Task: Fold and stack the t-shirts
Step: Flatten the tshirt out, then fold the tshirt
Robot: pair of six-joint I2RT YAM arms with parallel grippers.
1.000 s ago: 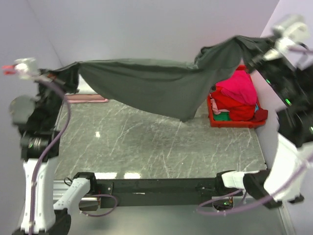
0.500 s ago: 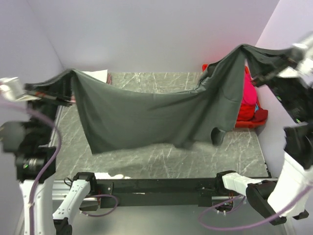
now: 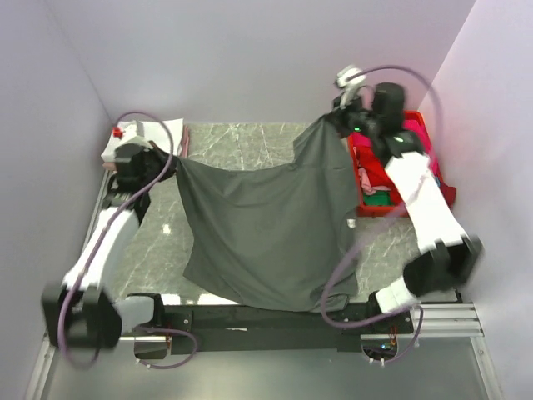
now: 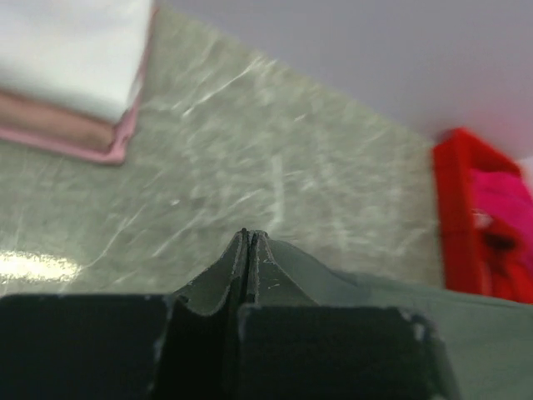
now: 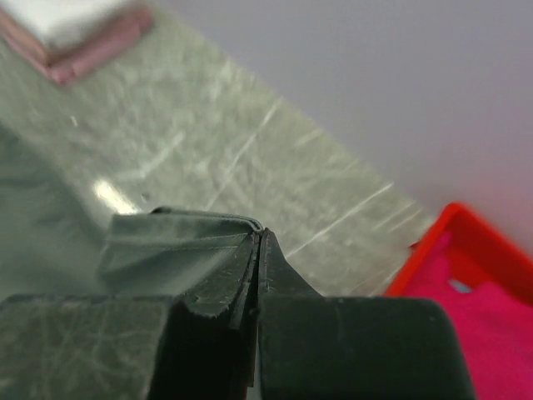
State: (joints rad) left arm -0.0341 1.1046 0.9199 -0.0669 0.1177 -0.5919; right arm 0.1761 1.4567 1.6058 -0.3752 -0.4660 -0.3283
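Note:
A dark charcoal-grey t-shirt (image 3: 266, 225) is stretched over the marble table between both arms, its lower hem reaching the near edge. My left gripper (image 3: 171, 158) is shut on its far left corner, and my right gripper (image 3: 333, 125) is shut on its far right corner. In the left wrist view the gripper (image 4: 248, 237) pinches a thin fold of the grey cloth (image 4: 466, 333). The right wrist view shows that gripper (image 5: 260, 237) clamped on a doubled edge of the shirt (image 5: 166, 242). A folded white tee (image 4: 67, 42) lies on a pale pink one (image 4: 58, 133) at the back left.
A red crate (image 3: 366, 204) stands at the right edge, holding a magenta tee (image 3: 420, 137) and a green one (image 3: 379, 198). The crate (image 4: 454, 208) sits close to my right arm. The folded stack (image 3: 162, 133) is just behind my left gripper. Walls close in the back and sides.
Both arms have swung from high and wide to lower over the far part of the table. The grey shirt has come down from high in the air to hanging lower, its hem toward the near edge.

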